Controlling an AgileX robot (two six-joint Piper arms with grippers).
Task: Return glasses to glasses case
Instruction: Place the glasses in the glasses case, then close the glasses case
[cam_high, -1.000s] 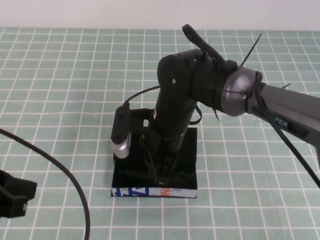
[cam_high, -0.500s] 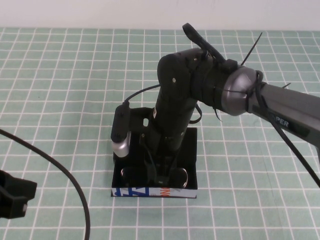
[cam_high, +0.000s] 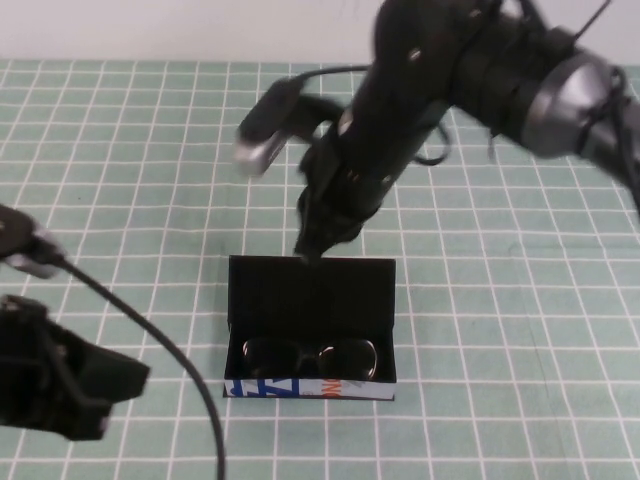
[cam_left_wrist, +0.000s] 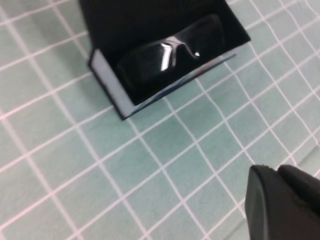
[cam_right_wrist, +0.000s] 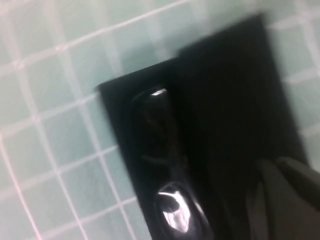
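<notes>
The black glasses case (cam_high: 310, 290) lies open in the middle of the table, flap lid laid back, white printed edge toward me. The black glasses (cam_high: 308, 355) lie inside along its front edge, free of any gripper. They also show in the left wrist view (cam_left_wrist: 170, 52) and the right wrist view (cam_right_wrist: 160, 165). My right gripper (cam_high: 313, 245) hangs above the case's back edge, fingers together and empty. My left gripper (cam_high: 120, 378) is raised at the front left, well apart from the case, shut and empty.
A green tablecloth with a white grid (cam_high: 520, 380) covers the table. A black cable (cam_high: 170, 350) runs from the left arm across the front left. A white wall (cam_high: 150, 25) bounds the far side.
My right gripper has let the glasses lie in the case and risen up and back off them. The left arm has moved in from the front left.
</notes>
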